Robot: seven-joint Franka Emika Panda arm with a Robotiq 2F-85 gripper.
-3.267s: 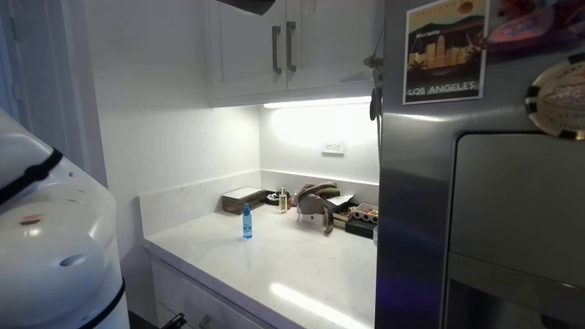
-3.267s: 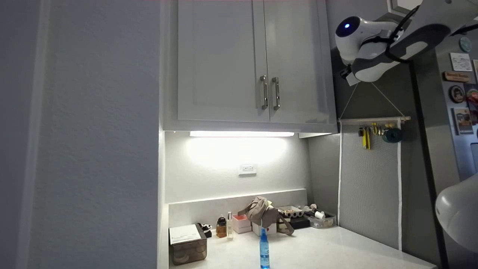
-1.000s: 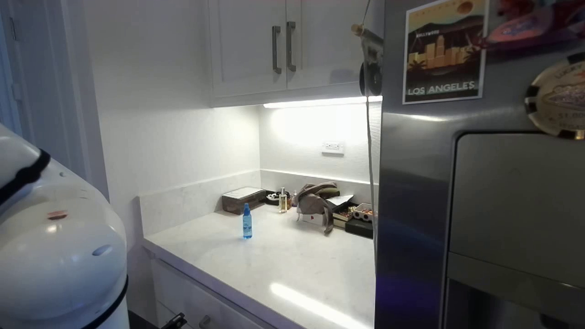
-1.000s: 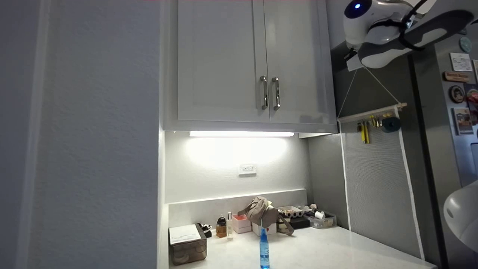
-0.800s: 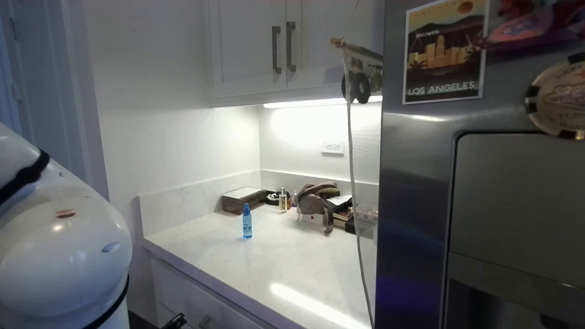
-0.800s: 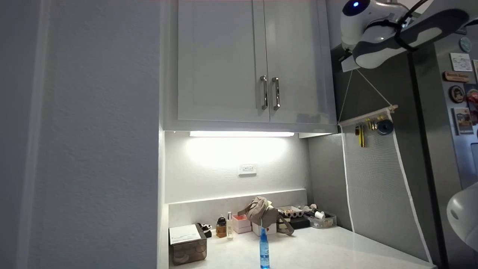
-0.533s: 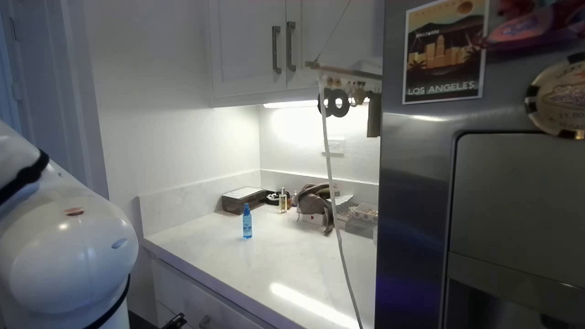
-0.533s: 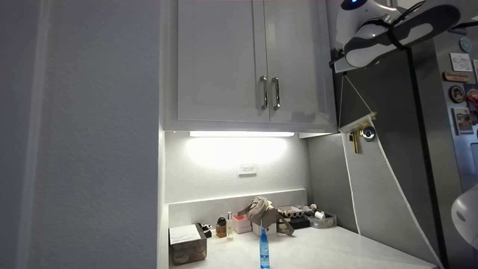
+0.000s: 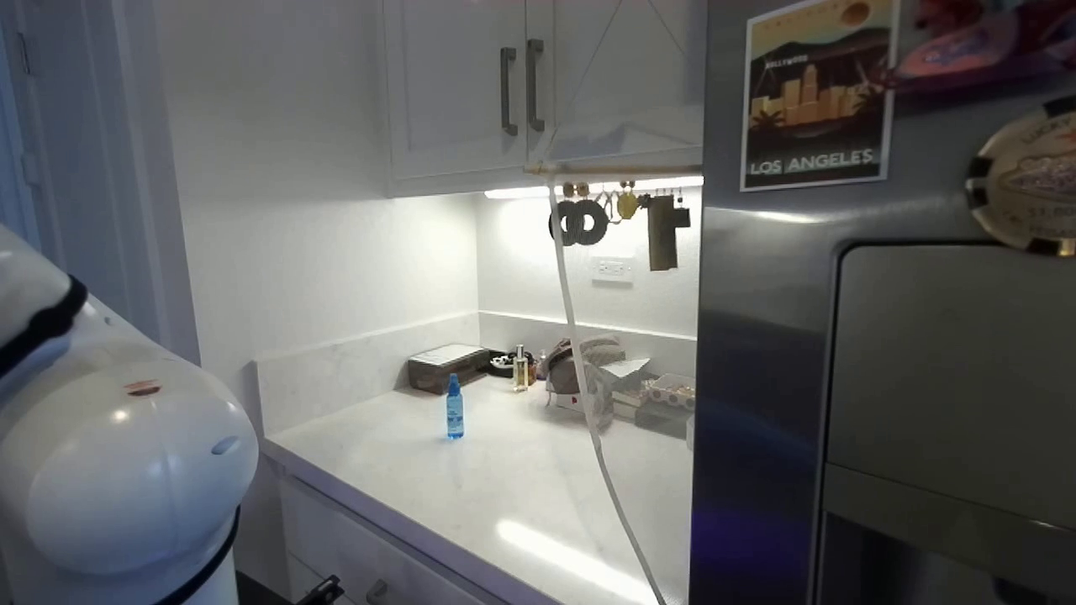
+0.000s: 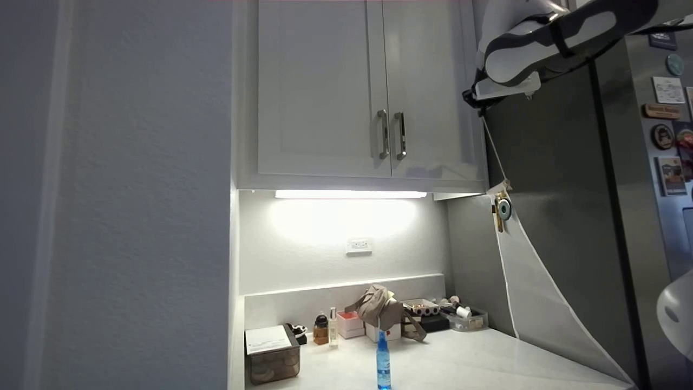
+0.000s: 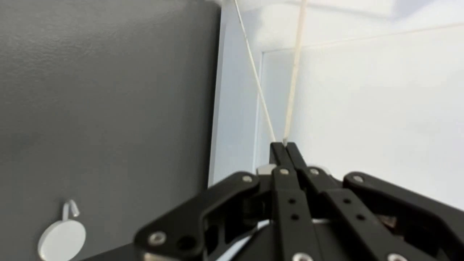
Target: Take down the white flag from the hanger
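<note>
The white flag (image 10: 522,276) is a sheer mesh cloth with white edges; it also shows in an exterior view (image 9: 566,290). It hangs slanted from a pale wooden rod (image 9: 618,170), with small earrings clipped along its top. A thin cord (image 10: 494,146) runs up from the rod to my gripper (image 10: 482,112). In the wrist view my gripper (image 11: 284,144) is shut on the cord (image 11: 255,72) at its fingertips. A white round hook (image 11: 62,241) on the grey panel holds nothing. No dark-bar hanger is in view. In an exterior view the fridge hides part of the rod and flag.
Wall cabinets (image 10: 325,86) stand close beside the gripper and rod. The grey fridge side (image 10: 563,179) is on the other side. Below, the counter (image 10: 433,363) bears a blue spray bottle (image 9: 455,412), a brown cloth (image 10: 373,309) and several small boxes.
My gripper rose, then moved away from the fridge side toward the cabinets, carrying the cord. The rod and flag swung out from flat against the grey panel and now hang slanted and lower.
</note>
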